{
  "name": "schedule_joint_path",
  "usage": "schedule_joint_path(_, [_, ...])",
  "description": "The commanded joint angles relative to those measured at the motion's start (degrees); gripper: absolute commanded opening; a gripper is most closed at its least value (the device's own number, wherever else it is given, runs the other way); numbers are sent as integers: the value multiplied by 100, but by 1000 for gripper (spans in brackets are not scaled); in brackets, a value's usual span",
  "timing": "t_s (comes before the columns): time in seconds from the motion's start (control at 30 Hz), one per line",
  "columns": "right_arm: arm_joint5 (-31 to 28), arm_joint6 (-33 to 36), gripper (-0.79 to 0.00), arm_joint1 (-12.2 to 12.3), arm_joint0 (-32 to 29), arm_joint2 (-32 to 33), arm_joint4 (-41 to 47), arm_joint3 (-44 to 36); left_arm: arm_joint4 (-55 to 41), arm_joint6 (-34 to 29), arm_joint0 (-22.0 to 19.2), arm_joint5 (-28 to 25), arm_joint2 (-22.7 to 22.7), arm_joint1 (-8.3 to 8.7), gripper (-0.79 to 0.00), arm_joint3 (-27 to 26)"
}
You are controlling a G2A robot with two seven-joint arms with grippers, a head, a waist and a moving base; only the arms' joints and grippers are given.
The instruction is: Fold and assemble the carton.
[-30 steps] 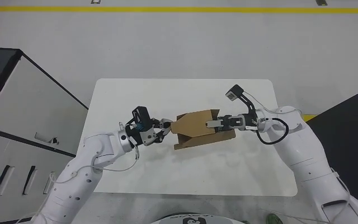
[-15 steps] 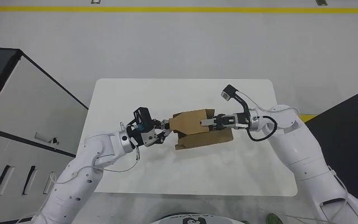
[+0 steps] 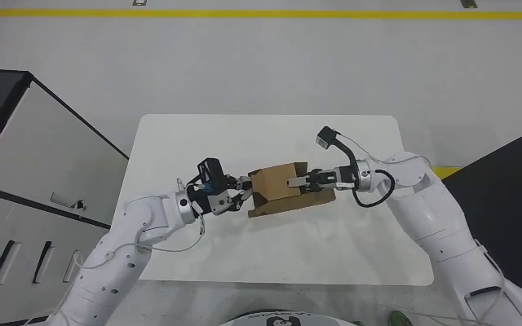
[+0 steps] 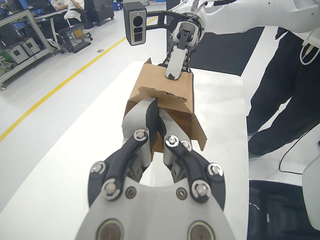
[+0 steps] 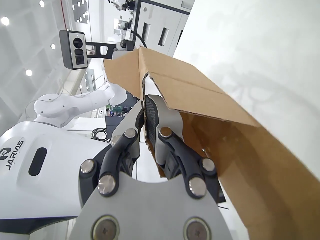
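At the middle of the white counter [image 3: 326, 253], seen from the top view, the brown carton [image 3: 281, 189] lies lengthwise between the two arms, half formed, with its end flaps loose. The left gripper [image 3: 243, 194] meets one end and the right gripper [image 3: 303, 180] meets the opposite end. From this height I cannot tell whether the carton's underside touches the counter.

From the left wrist view, the left gripper [image 4: 155, 108] has its fingers pressed together on a cardboard panel at the near open end of the carton [image 4: 162, 86], just below a short flap with a torn-looking edge. Another flap hangs down and outward beside it. At the far end, the right gripper [image 4: 172, 76] has one pale finger lying on the carton's upper face, at the rim. The counter [image 4: 75, 151] stretches away beneath both.

From the right wrist view, the right gripper [image 5: 147, 106] is clamped on a thin cardboard edge, one finger on each side of it. The carton [image 5: 200, 96] opens away from that edge, a folded flap crossing just beyond the fingertips, with the counter [image 5: 250, 26] behind it.
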Motion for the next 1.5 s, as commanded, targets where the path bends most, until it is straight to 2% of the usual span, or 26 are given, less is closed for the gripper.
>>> schedule_joint_path(0.0, [-1,1,-785,0,0,-1,4,11,0,-13,-5,-1,11,-1,-785,6])
schedule_joint_path(0.33, [-527,98,-785,27,-122,261,475,61,-55,6,-62,35,9,-7,-785,102])
schedule_joint_path(0.53, [-817,380,-785,54,-190,375,642,23,-58,55,-77,76,-7,-11,-785,129])
schedule_joint_path(1.03, [-848,1004,-785,71,-152,269,716,29,-31,120,-80,132,-1,-19,-785,160])
schedule_joint_path(1.47, [-755,1219,-785,68,-69,120,710,62,6,113,-97,109,70,-30,-785,165])
